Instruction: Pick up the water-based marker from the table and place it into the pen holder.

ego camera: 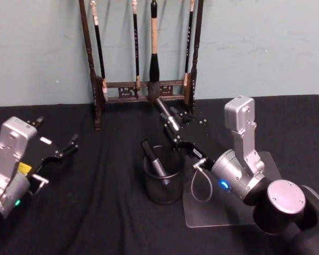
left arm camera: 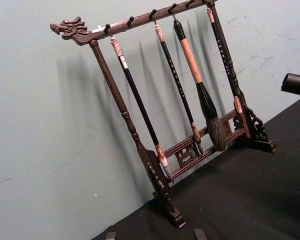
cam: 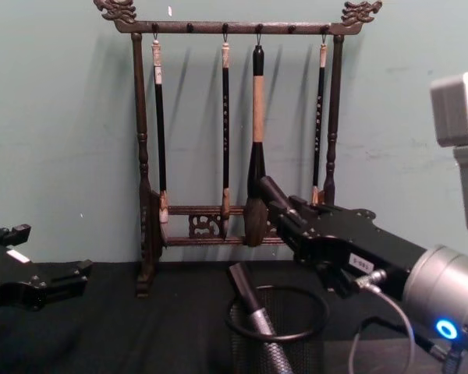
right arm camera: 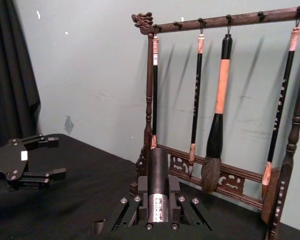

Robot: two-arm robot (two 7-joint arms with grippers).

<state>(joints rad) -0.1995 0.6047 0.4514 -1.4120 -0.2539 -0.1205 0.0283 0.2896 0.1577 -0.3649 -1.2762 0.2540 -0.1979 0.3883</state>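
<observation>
My right gripper (ego camera: 176, 130) is shut on a dark water-based marker (ego camera: 164, 109) with a silver band, held tilted in the air above and just behind the pen holder (ego camera: 162, 183). The holder is a round black mesh cup on the black table (ego camera: 95, 212), and another dark marker (ego camera: 154, 158) leans inside it. In the right wrist view the held marker (right arm camera: 158, 170) stands upright between the fingers (right arm camera: 135, 200). From the chest, the held marker (cam: 267, 189) pokes out over the holder (cam: 277, 331). My left gripper (ego camera: 56, 135) hangs open at the far left, holding nothing.
A tall dark wooden brush rack (ego camera: 143, 85) with several hanging brushes stands at the back against the wall. A clear flat sheet (ego camera: 228, 215) lies on the table under my right arm. Open cloth lies between the left gripper and the holder.
</observation>
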